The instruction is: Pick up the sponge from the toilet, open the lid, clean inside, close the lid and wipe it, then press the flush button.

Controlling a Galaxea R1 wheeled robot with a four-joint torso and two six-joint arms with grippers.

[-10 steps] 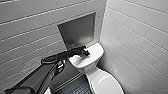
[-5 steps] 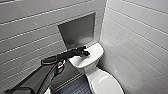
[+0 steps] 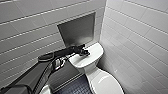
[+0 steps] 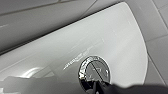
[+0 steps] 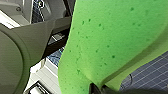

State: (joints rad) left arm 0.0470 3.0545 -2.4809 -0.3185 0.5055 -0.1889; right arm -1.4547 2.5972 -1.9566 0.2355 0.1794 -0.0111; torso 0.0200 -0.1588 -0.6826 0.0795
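Sponge (image 5: 107, 45), one; flush button (image 4: 96, 71), one; toilet (image 3: 93, 55), one; lid (image 3: 108, 83), one.

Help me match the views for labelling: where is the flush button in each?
Head view: probably under the left hand on the tank.
Left wrist view: chrome flush button on the tank top.
Right wrist view: sponge, floor tiles.
Shared landmark: the white tank.

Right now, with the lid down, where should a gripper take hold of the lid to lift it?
Probably the front rim of the lid, coming from the end away from the tank. The lid lies flat and shut, and its smooth, glossy top offers no hold; only the edge can be pinched.
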